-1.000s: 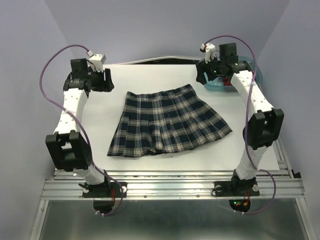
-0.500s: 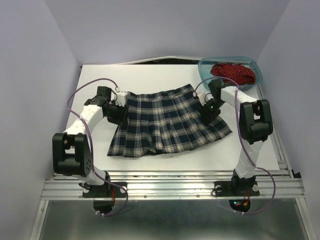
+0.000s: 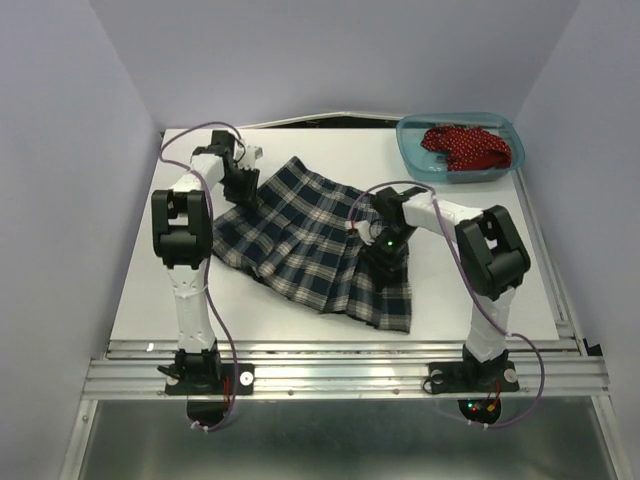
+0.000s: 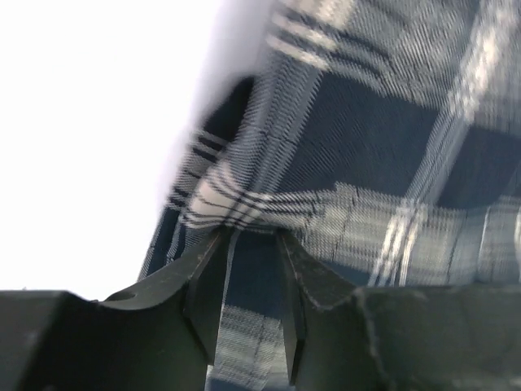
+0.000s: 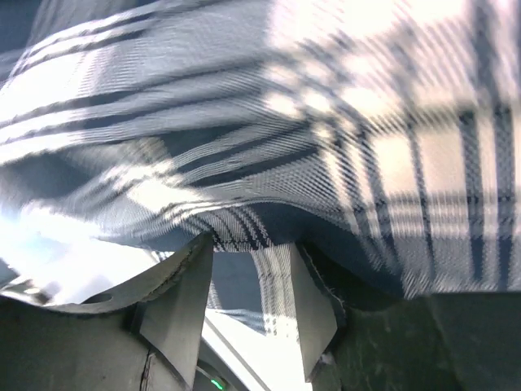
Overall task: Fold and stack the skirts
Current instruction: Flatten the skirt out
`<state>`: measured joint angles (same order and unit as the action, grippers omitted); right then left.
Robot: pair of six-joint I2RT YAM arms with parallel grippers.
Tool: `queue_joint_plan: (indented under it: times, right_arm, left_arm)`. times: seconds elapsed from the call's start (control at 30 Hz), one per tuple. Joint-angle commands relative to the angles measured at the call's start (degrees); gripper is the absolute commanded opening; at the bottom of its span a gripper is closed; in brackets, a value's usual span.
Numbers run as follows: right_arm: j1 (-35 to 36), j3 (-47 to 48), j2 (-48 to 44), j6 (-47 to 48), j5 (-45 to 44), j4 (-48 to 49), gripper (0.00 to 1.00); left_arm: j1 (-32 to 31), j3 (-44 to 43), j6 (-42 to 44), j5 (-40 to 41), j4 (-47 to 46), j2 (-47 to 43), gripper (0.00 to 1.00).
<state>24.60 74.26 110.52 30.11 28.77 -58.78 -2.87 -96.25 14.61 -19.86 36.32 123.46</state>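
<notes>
The plaid skirt (image 3: 300,240) lies slantwise on the white table, from far left to near middle, partly bunched. My left gripper (image 3: 243,187) is at its far-left end, jaws partly open over the plaid cloth (image 4: 366,147) in the left wrist view, gripper (image 4: 251,244). My right gripper (image 3: 386,250) is over the skirt's right part, jaws partly open over the plaid (image 5: 326,122) in the right wrist view, gripper (image 5: 252,244). The red dotted skirt (image 3: 465,147) lies crumpled in the tub at the far right.
The teal plastic tub (image 3: 410,155) stands at the far right corner of the table (image 3: 480,280). Purple walls close in the left, back and right sides. The arms' bases and a metal rail run along the near edge.
Both grippers came down onto the skirt's left and right sides. The left moved a little, the right toward the near middle, turning the flat skirt slantwise and bunching it.
</notes>
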Motion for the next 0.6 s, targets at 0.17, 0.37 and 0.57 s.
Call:
queue_joint_plan:
  times: [0.17, 0.37, 0.57]
  right_arm:
    - [1.8, 27.1, 4.4, -7.3, 27.7, -7.5, 0.56]
    - [-3.3, 28.0, -0.4, -10.3, 9.6, 5.0, 0.57]
    - [-3.9, 28.0, 6.6, -4.8, -7.2, 9.3, 0.51]
  left_arm:
    - [0.1, -38.2, 2.5, 1.2, 6.2, 11.3, 0.59]
    - [0.0, -13.3, 5.8, 0.5, -3.4, -10.7, 0.64]
    - [-3.5, 6.8, 7.5, -2.6, -2.8, -20.1, 0.62]
